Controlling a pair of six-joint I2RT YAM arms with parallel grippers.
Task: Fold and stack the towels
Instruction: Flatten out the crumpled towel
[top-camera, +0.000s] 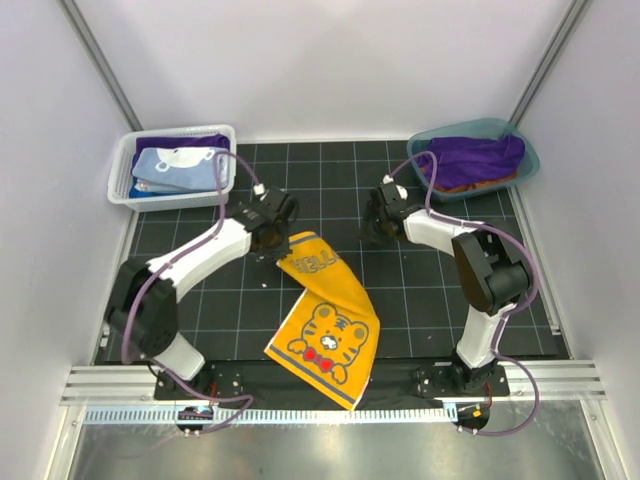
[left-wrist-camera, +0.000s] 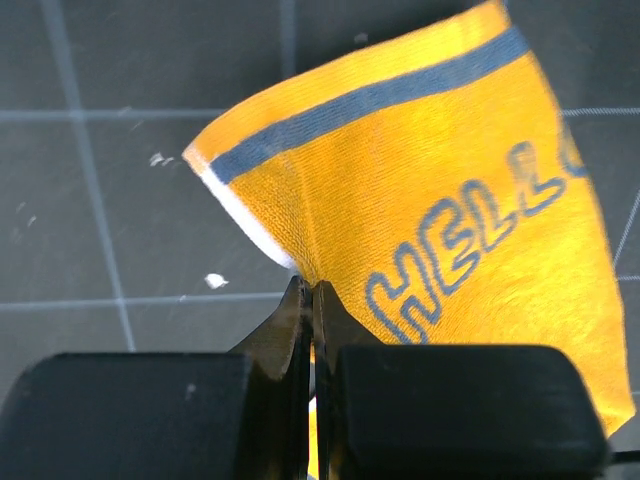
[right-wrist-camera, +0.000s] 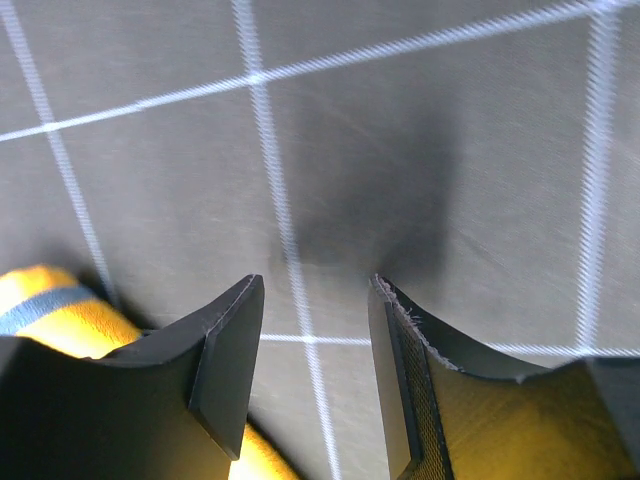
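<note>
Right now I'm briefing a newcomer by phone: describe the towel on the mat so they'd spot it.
On the black gridded mat, near its middle, lies one towel, a corner pinched by the left gripper. It alone is yellow-orange with a tiger face.

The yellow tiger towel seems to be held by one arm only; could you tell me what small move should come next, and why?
Probably shift the right gripper sideways to the free far corner of the yellow towel and close on it. The left gripper is shut on the edge beside the HELLO print, while the right one stands open over bare mat, the towel just beside it.
</note>
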